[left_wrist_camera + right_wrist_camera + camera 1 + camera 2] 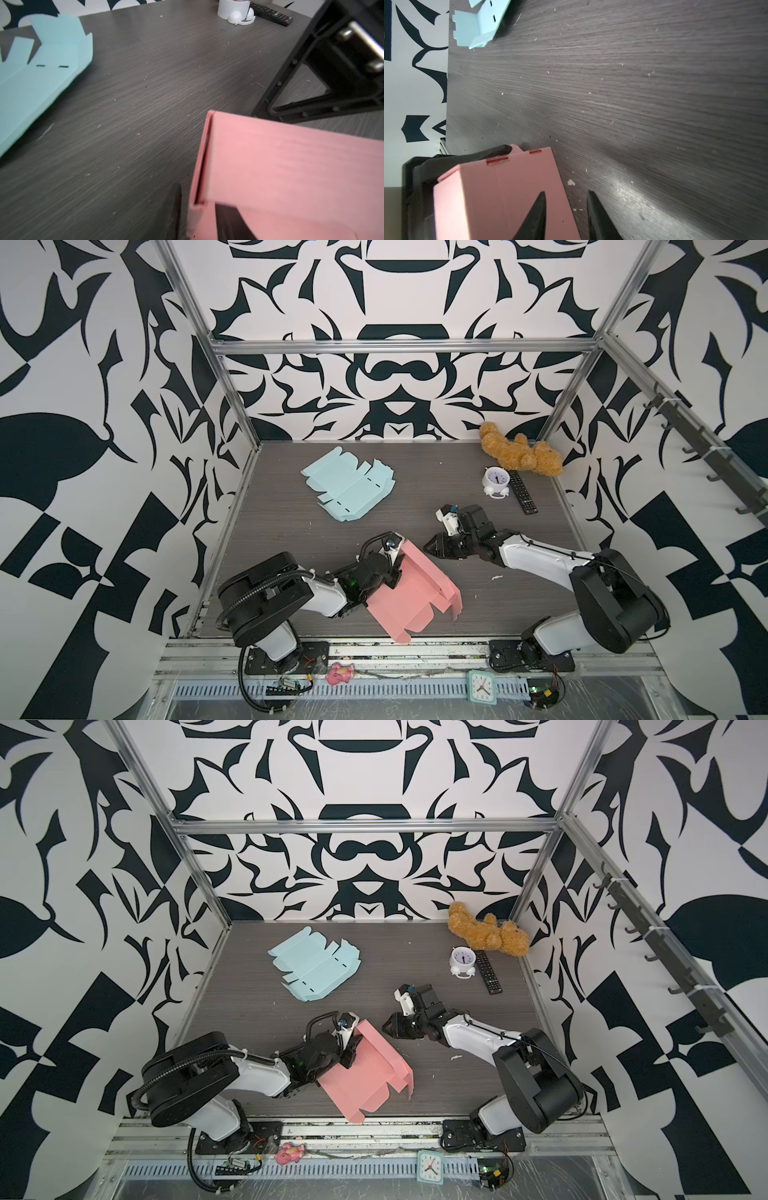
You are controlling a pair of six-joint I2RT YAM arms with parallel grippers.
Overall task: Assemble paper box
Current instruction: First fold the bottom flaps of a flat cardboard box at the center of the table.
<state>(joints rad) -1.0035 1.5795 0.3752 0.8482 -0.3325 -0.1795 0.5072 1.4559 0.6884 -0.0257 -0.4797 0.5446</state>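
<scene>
Jaws: L gripper (197, 195) part-open astride wall of pink half-folded paper box (409, 593), gap visible, prob. steadying; R gripper (566, 191) part-open, empty, alongside. We reckon it's for flap-tucking.

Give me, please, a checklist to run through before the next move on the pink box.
1. Hold of the left gripper on the pink box: jaws straddle its folded wall, with a gap beside one finger; not ok.
2. Is the right gripper free: open, nothing between the jaws; ok.
3. Is the right gripper clear of the box: very close beside it; cannot tell.
4. Are the end flaps tucked in: they hang loose; not ok.
5. Is the box fully on the table: one corner reaches the front edge; not ok.
6. Is the blue blank out of the way: flat, far back; ok.
</scene>
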